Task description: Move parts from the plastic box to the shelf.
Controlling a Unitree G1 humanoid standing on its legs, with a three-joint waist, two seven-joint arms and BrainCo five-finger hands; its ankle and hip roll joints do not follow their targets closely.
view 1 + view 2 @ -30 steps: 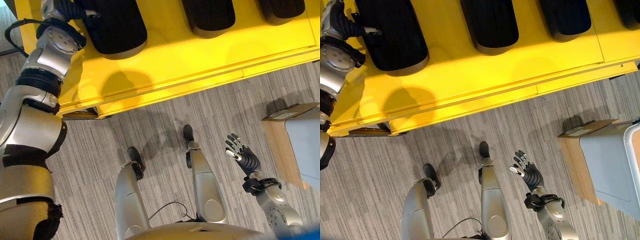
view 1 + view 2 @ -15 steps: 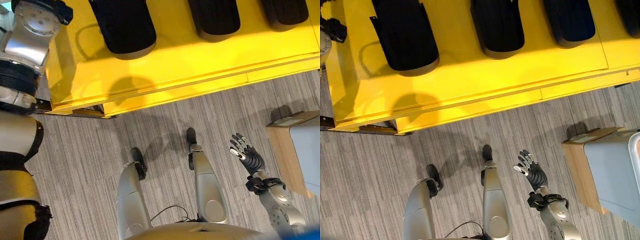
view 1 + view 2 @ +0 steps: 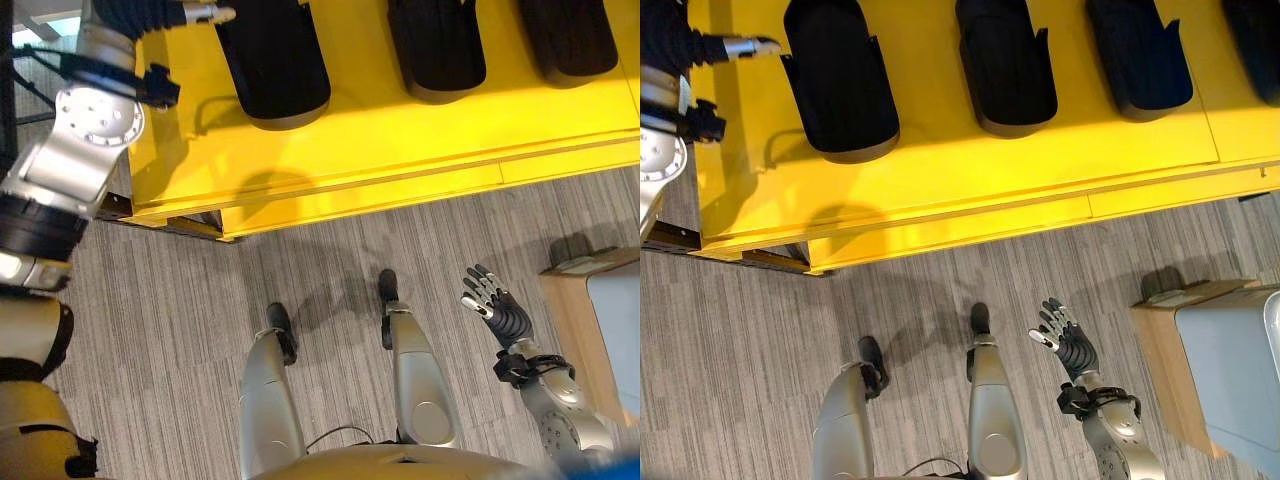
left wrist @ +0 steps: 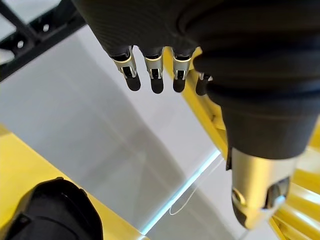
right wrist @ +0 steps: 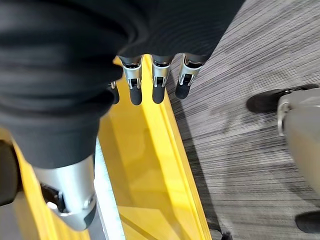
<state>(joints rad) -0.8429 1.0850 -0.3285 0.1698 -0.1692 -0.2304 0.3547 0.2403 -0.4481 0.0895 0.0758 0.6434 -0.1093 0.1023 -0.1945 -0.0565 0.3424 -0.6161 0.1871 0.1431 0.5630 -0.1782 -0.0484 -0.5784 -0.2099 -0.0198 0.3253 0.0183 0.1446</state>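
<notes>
Yellow shelf point(image 3: 970, 190) w/ black parts point(image 3: 843, 85) over grey carpet point(image 3: 760, 340); both hands point(image 3: 1065, 340) slack-fingered, holding nothing.

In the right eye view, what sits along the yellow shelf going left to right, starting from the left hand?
Left hand at the shelf's left end → first black part → second black part → third black part → a fourth black part, cut by the view's right edge.
</notes>
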